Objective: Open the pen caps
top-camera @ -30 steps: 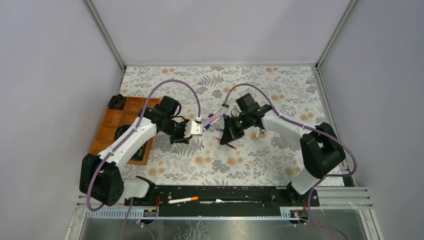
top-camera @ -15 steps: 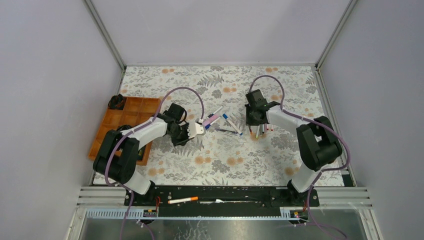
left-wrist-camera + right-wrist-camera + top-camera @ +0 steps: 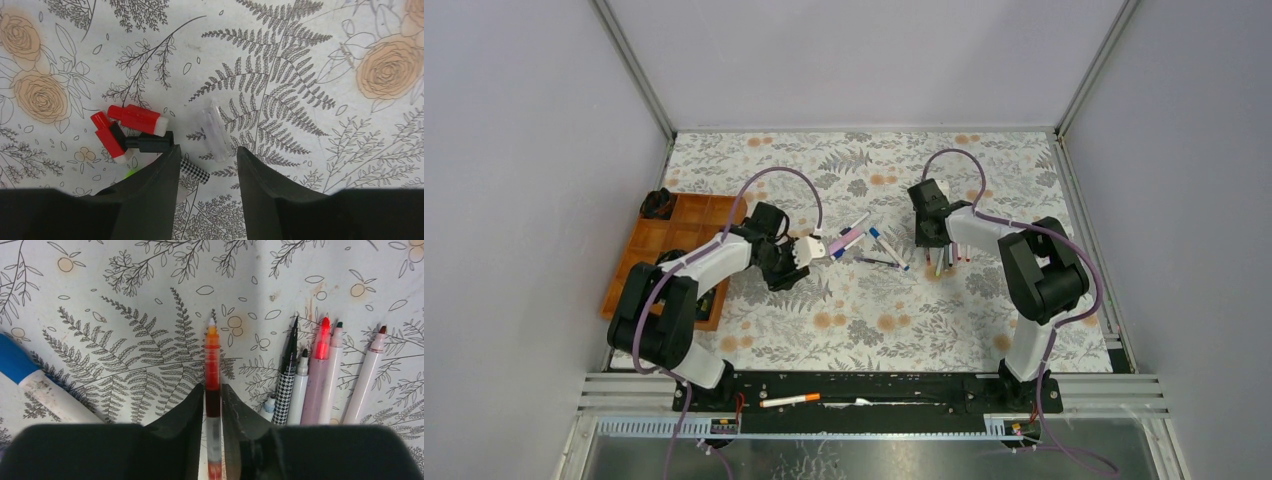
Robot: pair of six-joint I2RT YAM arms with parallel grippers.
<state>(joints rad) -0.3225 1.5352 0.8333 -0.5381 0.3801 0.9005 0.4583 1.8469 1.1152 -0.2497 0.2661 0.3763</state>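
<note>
My gripper (image 3: 207, 154) stood open above the floral cloth (image 3: 300, 75), fingers apart. A clear cap (image 3: 216, 136) lay just ahead of the gap. Ahead and to my left lay two red caps (image 3: 137, 118), close together. A black cap (image 3: 147, 144) sat just off my left fingertip. A houndstooth-patterned piece (image 3: 195, 171) showed within the gap, beside the left finger and partly hidden.
</note>
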